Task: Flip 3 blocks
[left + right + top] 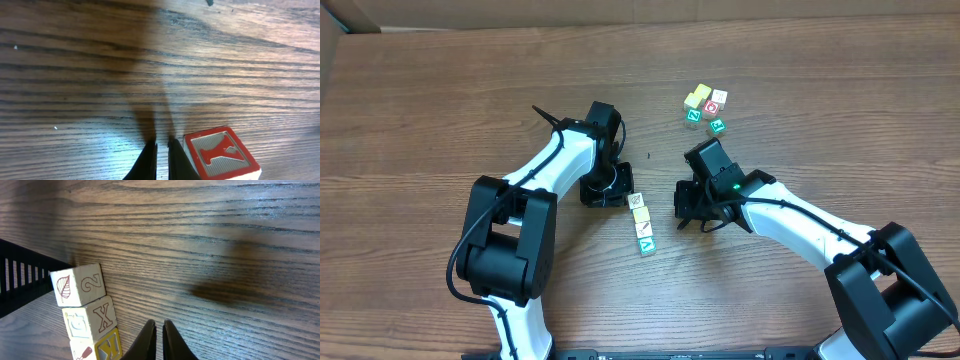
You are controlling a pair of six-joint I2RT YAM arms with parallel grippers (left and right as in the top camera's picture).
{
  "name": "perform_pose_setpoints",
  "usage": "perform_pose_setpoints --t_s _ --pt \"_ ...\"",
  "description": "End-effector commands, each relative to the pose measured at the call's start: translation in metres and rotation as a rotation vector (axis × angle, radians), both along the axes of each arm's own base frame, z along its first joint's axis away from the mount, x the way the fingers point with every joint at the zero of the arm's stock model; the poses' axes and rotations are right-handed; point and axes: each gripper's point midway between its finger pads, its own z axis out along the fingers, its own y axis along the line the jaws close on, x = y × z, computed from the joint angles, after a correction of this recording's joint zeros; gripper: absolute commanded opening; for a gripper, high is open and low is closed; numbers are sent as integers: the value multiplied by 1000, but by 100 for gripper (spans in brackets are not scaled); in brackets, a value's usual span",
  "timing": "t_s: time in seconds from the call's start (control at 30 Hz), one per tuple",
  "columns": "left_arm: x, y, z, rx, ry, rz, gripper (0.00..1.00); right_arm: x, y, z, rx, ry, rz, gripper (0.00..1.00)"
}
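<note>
Row of four blocks (pixel 642 222) lay at frame centre on bench (pixel 440 100), between arms; left gripper (pixel 162 149) shut, empty, just beside row's upper end; right gripper (pixel 159 329) pinched shut, empty, nearby; closed tips probably meant for nudging blocks over.

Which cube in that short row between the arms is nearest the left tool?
The row's far-end cube, its top marked in red. It sits right beside the left tool; the others trail away.
</note>
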Motion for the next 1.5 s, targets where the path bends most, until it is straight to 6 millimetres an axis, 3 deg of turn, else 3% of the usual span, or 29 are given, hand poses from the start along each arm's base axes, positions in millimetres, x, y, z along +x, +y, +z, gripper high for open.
perform_pose_setpoints --t_s 0.0,1.47 --pt "-3 -7 -1 -15 7 1 4 2 0 -2 -6 -5 -5 8" --pt "-7 -9 -1 -6 49 113 4 1 0 -2 -7 -4 -5 9"
